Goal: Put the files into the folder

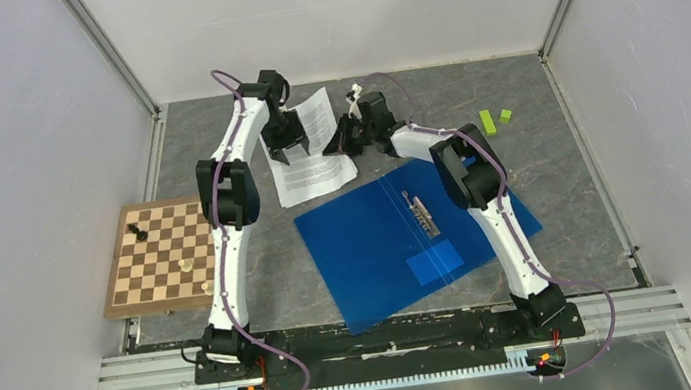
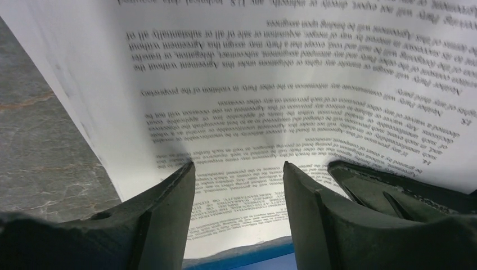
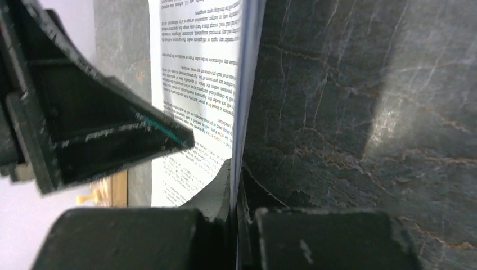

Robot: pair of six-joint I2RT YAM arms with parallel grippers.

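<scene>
The right gripper [image 1: 330,147] is pinching files [image 1: 309,175] beside the folder [image 1: 378,241].
Top: table [image 1: 561,177] is showing wide around both. Left wrist: left gripper [image 2: 239,169] is standing spread over print. Right wrist: jaws are clamping the sheet edge.

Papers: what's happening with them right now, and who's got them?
The right gripper is shut on one edge of the papers, and that side looks raised off the table. The left gripper is open, its fingers apart over the printed sheet, not gripping it. The blue folder lies open nearer the arms with its clip showing. The papers are not in it yet.
</scene>
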